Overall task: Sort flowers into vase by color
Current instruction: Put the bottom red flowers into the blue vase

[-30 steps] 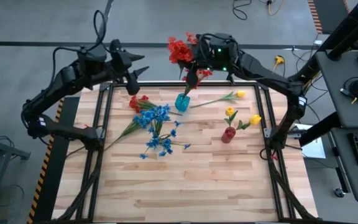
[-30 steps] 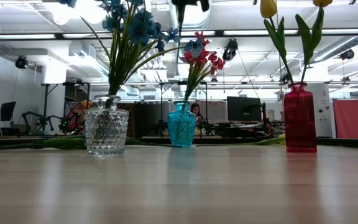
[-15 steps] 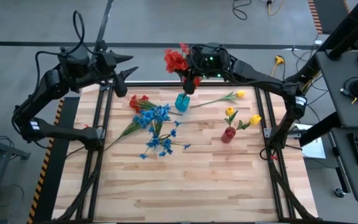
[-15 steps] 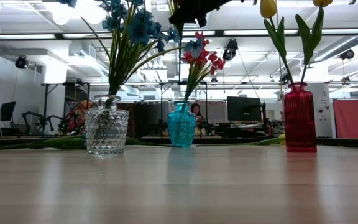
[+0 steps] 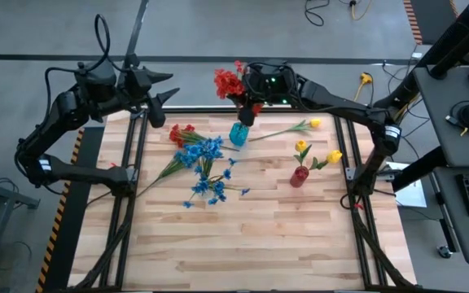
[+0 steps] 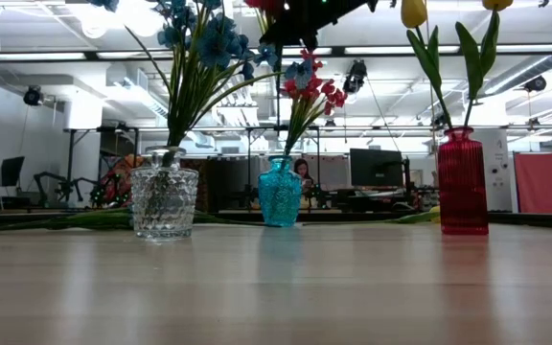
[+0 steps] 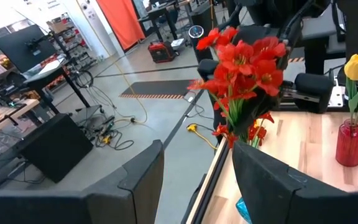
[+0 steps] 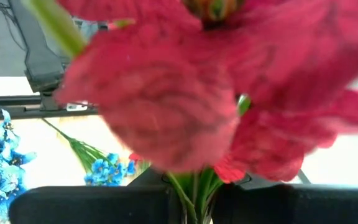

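Right claw (image 5: 247, 104) pinched tight on red flower bunch (image 5: 228, 80), stems hanging over teal vase (image 5: 238, 133) at desk (image 5: 283, 236) far edge. Left claw (image 5: 159, 98) raised beside far left corner, fingers parted, empty. Blue flowers (image 5: 203, 155) in clear vase (image 6: 164, 202). Yellow tulips (image 5: 316, 152) in red vase (image 5: 300, 176); one yellow tulip (image 5: 304, 125) lying flat nearby.

Overhead looks straight down, low looks level across the table; both share the teal vase (image 5: 238, 134) (image 6: 280, 192).
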Controlling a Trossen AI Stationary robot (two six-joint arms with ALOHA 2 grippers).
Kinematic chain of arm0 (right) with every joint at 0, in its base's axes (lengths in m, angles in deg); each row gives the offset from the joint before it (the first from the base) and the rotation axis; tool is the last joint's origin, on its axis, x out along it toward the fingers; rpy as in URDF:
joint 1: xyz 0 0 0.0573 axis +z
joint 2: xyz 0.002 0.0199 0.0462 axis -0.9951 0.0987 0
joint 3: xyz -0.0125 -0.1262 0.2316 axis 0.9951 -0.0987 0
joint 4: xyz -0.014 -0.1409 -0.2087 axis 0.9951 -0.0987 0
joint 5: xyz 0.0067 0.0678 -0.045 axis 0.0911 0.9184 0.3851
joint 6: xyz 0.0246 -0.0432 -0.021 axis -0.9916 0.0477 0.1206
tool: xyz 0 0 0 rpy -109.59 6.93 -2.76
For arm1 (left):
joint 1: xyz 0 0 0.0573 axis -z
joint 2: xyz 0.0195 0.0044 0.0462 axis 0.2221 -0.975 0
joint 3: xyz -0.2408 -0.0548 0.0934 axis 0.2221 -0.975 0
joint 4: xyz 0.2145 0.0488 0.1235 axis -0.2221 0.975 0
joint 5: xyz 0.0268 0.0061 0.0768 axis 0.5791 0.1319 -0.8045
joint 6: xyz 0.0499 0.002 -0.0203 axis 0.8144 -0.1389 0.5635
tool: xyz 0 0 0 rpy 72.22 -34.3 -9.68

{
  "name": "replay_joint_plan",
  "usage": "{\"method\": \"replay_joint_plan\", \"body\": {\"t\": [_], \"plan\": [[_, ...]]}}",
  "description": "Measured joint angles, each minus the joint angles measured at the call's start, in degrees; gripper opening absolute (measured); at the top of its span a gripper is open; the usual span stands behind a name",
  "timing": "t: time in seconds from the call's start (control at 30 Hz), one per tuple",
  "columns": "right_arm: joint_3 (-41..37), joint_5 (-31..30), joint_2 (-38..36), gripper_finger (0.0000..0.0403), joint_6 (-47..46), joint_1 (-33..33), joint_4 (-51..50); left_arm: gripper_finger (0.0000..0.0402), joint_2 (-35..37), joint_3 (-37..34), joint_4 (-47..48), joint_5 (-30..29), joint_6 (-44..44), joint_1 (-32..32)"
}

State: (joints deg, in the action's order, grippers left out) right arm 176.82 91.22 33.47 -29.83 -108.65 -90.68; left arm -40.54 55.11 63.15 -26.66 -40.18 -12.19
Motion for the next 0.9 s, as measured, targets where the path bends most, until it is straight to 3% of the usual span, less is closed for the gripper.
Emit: {"method": "replay_joint_plan", "body": {"t": [0.33, 0.9], "plan": [[-0.05, 0.75, 3.66, 0.0034, -0.16, 0.04, 1.0, 0.0174, 0.0, -0.01, 1.15, 0.0, -0.79, 0.0], [-0.09, 0.73, 3.65, 0.0033, -0.13, 0.0, -1.06, 0.0174, 0.0, -0.01, 1.49, 0.0, -1.05, 0.0]]}}
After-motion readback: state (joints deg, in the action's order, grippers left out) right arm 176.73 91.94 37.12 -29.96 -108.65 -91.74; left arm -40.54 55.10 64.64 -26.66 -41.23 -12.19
